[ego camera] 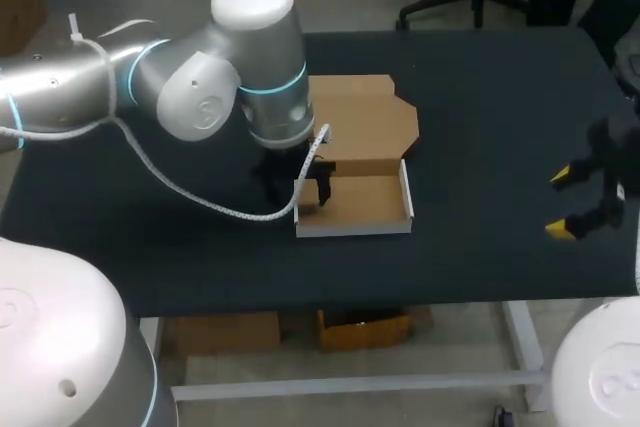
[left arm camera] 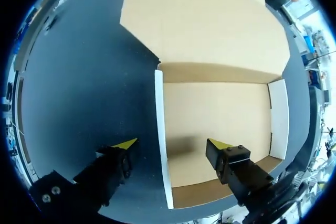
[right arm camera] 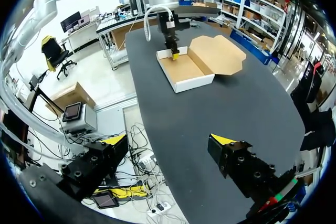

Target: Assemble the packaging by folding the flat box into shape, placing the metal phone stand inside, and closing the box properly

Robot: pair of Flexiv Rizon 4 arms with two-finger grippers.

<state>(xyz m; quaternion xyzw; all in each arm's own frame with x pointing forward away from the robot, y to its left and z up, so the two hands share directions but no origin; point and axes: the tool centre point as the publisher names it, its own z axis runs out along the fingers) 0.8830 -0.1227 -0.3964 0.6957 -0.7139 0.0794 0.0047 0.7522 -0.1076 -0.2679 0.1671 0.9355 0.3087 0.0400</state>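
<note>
L hand (ego camera: 297,187) is hanging over the box (ego camera: 365,202) near the middle of the desk (ego camera: 480,97), released, gripping nothing. Its fingers are straddling the box's left wall (left arm camera: 160,129): one yellow tip is sitting inside the tray over the brown floor, the other outside over bare desk. Can't tell whether either finger is touching the wall.

Box is lying partly folded: a shallow tray w/ white-faced walls standing up at the front, left & right. The lid (ego camera: 365,122) is lying open & flat on the desk behind the tray, joined along the back edge.

L arm (ego camera: 200,77) is coming in from the left, w/ a white cable (ego camera: 200,192) looping from it down to the wrist.

R hand (ego camera: 562,204) is hovering at the desk's right edge, well apart from the box. It is also released, fingers spread wide w/ nothing btwn them. In the R wrist view the box is lying far ahead of that hand, across the desk.
</note>
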